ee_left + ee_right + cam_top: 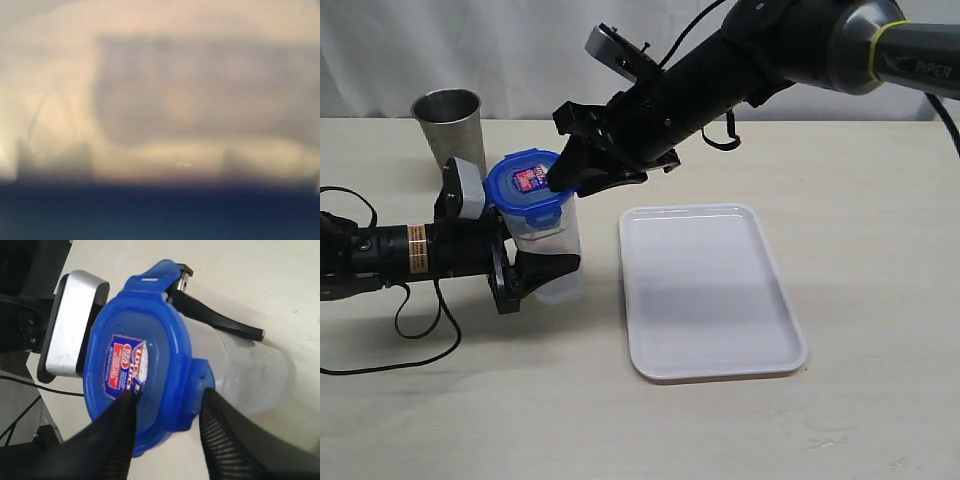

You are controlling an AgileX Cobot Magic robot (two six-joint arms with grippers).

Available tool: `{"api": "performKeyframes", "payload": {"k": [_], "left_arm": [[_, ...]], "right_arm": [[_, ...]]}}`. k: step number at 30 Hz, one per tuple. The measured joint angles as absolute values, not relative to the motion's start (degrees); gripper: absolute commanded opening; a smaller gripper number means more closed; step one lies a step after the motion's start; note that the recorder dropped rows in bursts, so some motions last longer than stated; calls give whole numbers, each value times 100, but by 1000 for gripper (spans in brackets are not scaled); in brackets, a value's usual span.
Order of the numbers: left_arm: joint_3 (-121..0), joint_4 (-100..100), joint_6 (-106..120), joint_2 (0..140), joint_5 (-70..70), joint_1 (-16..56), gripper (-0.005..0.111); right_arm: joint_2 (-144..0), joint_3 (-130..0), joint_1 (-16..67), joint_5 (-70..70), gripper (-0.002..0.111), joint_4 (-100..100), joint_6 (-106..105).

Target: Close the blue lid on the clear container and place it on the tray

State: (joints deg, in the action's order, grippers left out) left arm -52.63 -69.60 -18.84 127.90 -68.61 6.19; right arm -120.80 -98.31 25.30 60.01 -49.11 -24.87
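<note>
KM: Position of the clear container (555,235)?

RS: Found upright on the table (820,430), just beside the tray (710,290), at the tray's 9 o'clock. Steel cup (448,118) at the container's 11 o'clock, apart from it.

KM: Appearance?

RS: Tall, cylindrical, cloudy-clear wall. Capped by the blue lid (150,340): roundish, glossy, with a red-blue sticker (125,365) on top. Noted one flap (155,275) sticking straight out, and a second flap (200,377) folded down over the rim.

KM: Left gripper (555,262)?

RS: Clamped on the container's body below the lid, one finger on each side. Left wrist view too blurred to read.

KM: Right gripper (167,399)?

RS: Fingers (117,440) spread across the lid's edge: one tip on top beside the sticker, the other against the outside of the folded flap. Cannot tell whether squeezing or only touching.
</note>
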Motion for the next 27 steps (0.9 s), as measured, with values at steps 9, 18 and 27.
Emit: {"api": "performKeyframes", "payload": {"k": [9,18,27], "left_arm": [[-5263,-6869,-124,12790,-6876,641,0],[-5263,-6944,600,12790,-6876,690,0],[-5263,-6989,822,12790,-6876,690,0]], "right_arm": [[-11854,-9846,2603,6346,45,-4085,-2920],[-11207,-9730,2673,5936,54,-3092,-4192],[-10542,-9730,3273,5759,54,-2449,-5800]]}}
